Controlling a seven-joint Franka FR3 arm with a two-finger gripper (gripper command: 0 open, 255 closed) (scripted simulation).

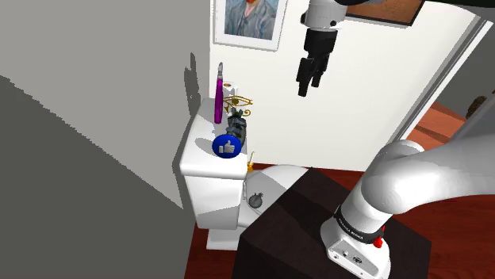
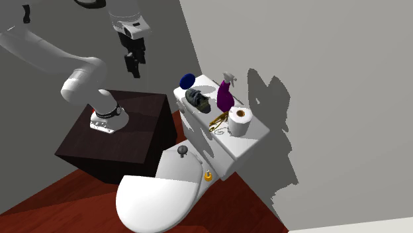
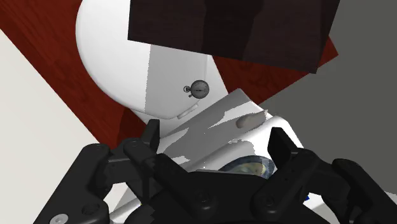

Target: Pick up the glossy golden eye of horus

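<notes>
The golden eye of Horus (image 1: 238,101) stands on the white toilet tank lid (image 1: 198,162), next to a purple spray bottle (image 1: 218,99). In the second exterior view the golden eye of Horus (image 2: 218,121) lies between the purple bottle (image 2: 225,96) and a toilet paper roll (image 2: 240,121). My black gripper (image 1: 306,89) hangs in the air well above the tank, up and to the shoulder view's right of the eye. It is open and holds nothing. In the wrist view the gripper (image 3: 215,143) has its fingers (image 3: 151,137) wide apart over the tank's edge (image 3: 216,124).
A dark shoe-like object (image 1: 237,127) and a blue thumbs-up disc (image 1: 228,146) share the tank lid. Below sit the toilet seat lid (image 2: 159,198) with a small grey stopwatch (image 2: 182,152), a small yellow item (image 2: 208,175) and my dark stand (image 2: 119,139). The wall rises right behind the tank.
</notes>
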